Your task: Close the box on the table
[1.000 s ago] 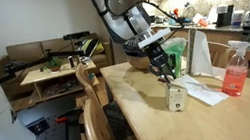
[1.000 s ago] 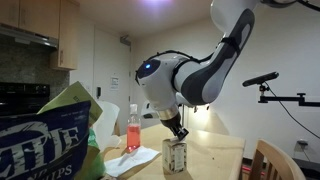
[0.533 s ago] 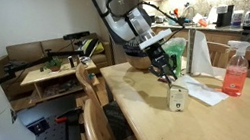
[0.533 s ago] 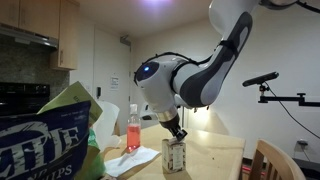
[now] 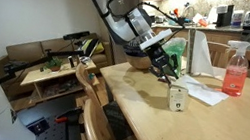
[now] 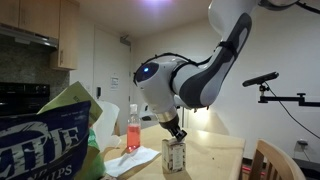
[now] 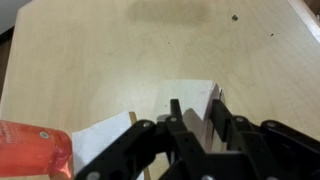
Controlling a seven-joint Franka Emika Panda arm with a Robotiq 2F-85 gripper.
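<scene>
Surface: light-wood table (image 5: 206, 134), with a cluttered kitchen counter behind it.
Box: white box (image 5: 176, 97) stands upright on the table; its dark front print is too small to read.
Gripper: gripper (image 5: 169, 79) sits directly at the box top; jaws are partly open.
Writing: chip bag (image 6: 45, 140) in the foreground shows pale letters "TTLE".
Beside box: paper sheets (image 5: 201, 89) lie just behind it, with the pink spray bottle (image 5: 235, 69) beyond them.
Change: none visible from half a second ago; arm and box are unmoved.

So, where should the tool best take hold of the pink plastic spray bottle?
The pink plastic spray bottle stands upright with a white trigger head on top, so probably grip its body, coming in from the side.
</scene>
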